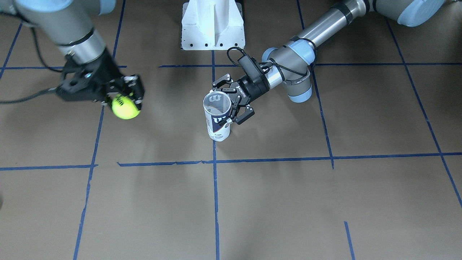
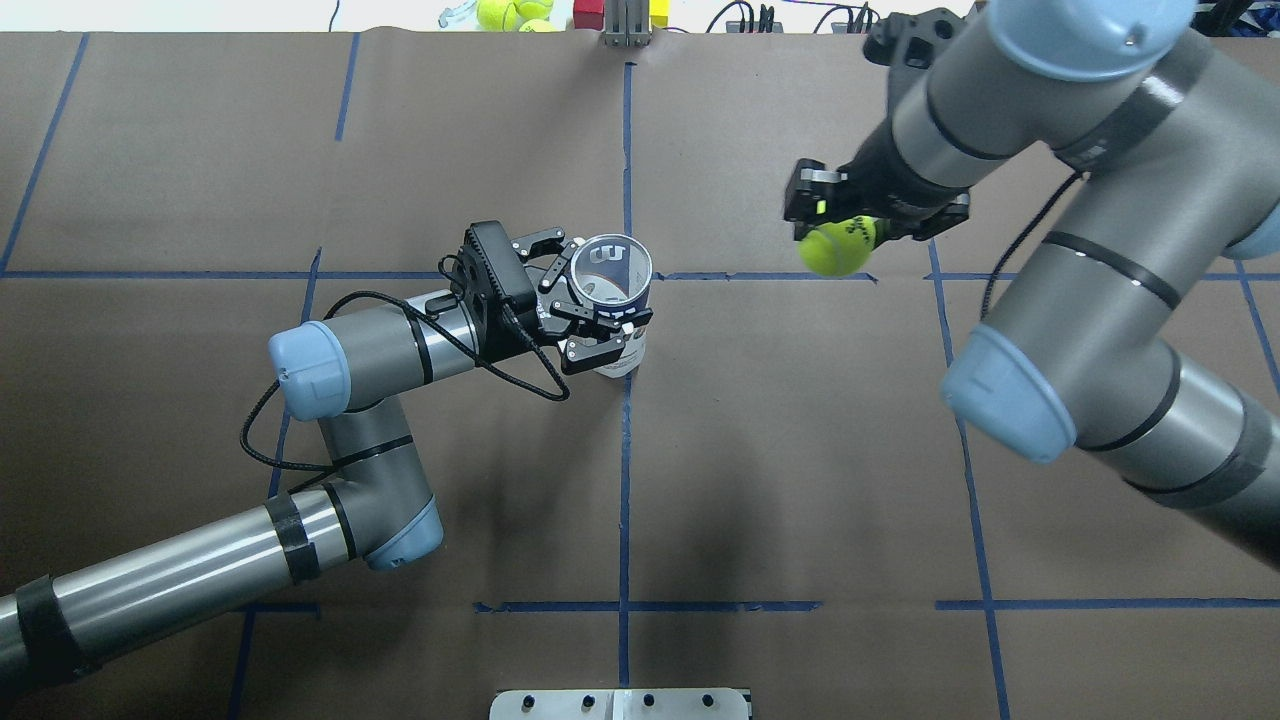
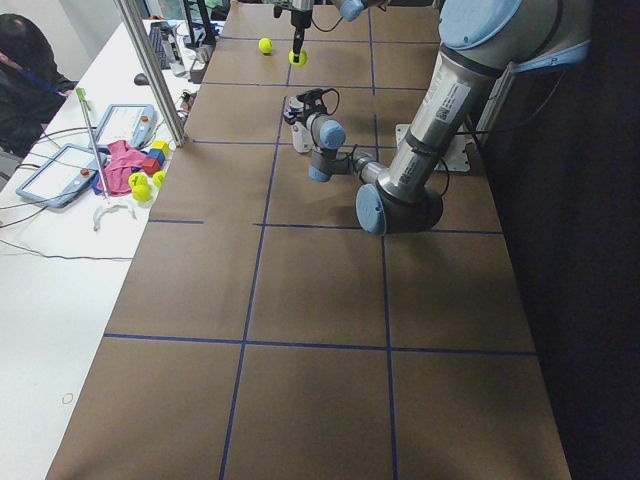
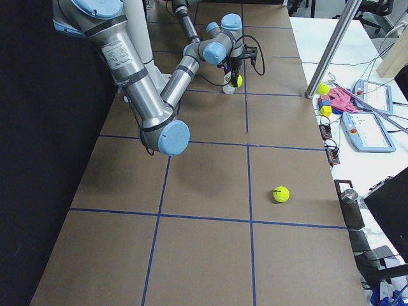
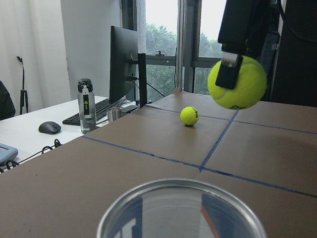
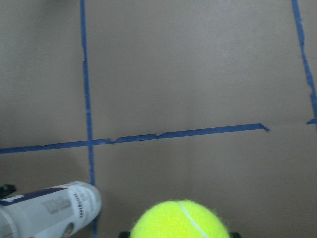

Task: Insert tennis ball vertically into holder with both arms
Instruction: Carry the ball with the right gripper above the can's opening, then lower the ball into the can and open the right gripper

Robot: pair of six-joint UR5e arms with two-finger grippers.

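The holder (image 1: 217, 119), a clear can with a white and navy label, stands upright near the table's middle, open mouth up. My left gripper (image 1: 228, 103) is shut on its upper part from the side; it also shows in the overhead view (image 2: 585, 300) on the holder (image 2: 612, 275). My right gripper (image 1: 126, 101) is shut on the tennis ball (image 1: 125, 107) and holds it above the table, well off to the side of the holder. The left wrist view shows the holder's rim (image 5: 181, 198) below and the held ball (image 5: 237, 82) higher and farther away. The right wrist view shows the ball (image 6: 181, 220) and the holder (image 6: 49, 213).
A white pedestal base (image 1: 213, 25) stands at the robot's side of the table. A spare tennis ball (image 4: 281, 194) lies on the table towards my right end. More balls and coloured blocks (image 2: 510, 12) sit past the far edge. Blue tape lines cross the brown table.
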